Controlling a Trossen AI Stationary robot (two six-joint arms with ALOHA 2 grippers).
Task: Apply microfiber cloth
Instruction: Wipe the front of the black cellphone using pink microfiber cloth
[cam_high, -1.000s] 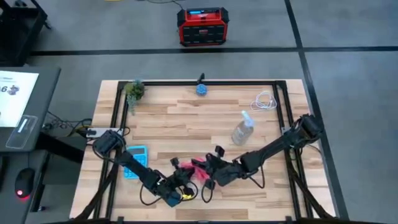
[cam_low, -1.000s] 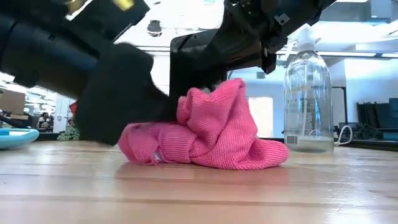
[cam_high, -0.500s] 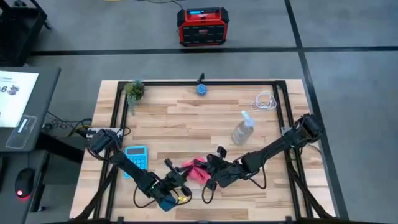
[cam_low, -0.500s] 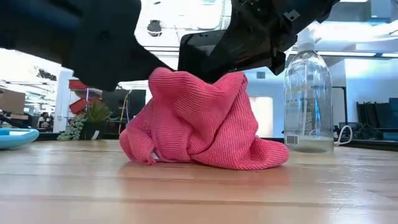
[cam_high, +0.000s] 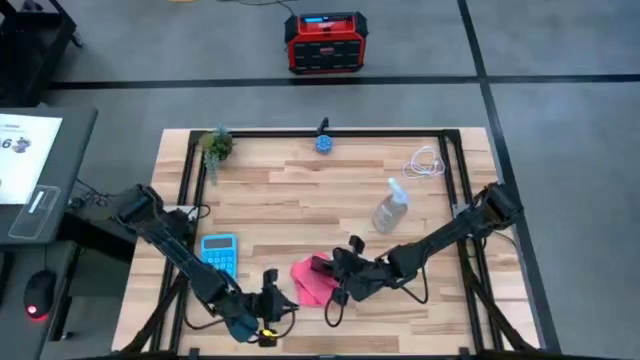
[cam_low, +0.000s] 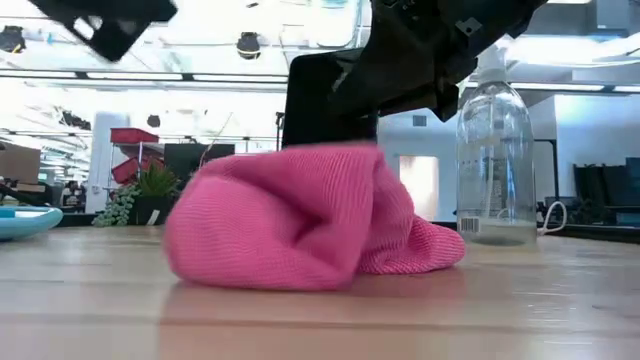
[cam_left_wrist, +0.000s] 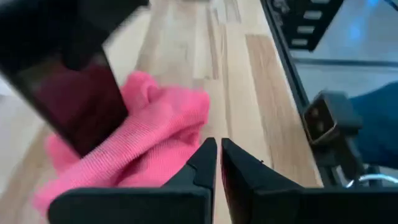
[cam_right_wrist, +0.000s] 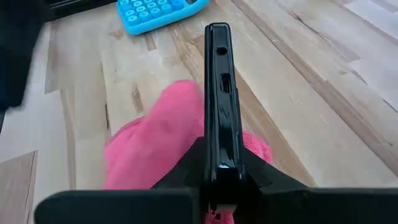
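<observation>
The pink-red microfiber cloth (cam_high: 308, 284) lies in a loose heap on the wooden table, near its front edge; it also shows in the low view (cam_low: 285, 220). My right gripper (cam_high: 337, 272) is shut on a black phone (cam_right_wrist: 217, 87), which stands on edge over the cloth. My left gripper (cam_left_wrist: 218, 163) is shut with nothing between its fingers. It is near the table's front edge (cam_high: 270, 295), to the left of the cloth and apart from it. My right gripper pinches the phone's two flat faces between its fingers near the phone's end (cam_right_wrist: 217, 163), coming level from the table's right. The phone stands on its long edge and reaches out past the fingers, along them. Its lower part (cam_low: 330, 125) meets the top of the cloth heap.
A light blue calculator (cam_high: 218, 250) lies left of the cloth. A clear spray bottle (cam_high: 390, 210) stands behind the right arm. Along the far edge are a white cable (cam_high: 427, 162), a small plant (cam_high: 214, 145) and a blue object (cam_high: 325, 143).
My left gripper had the cloth drawn up into a peak, then let it go and drew back toward the table's near left. The cloth has slumped into a lower, wider heap. My right gripper and the phone have stayed in place.
</observation>
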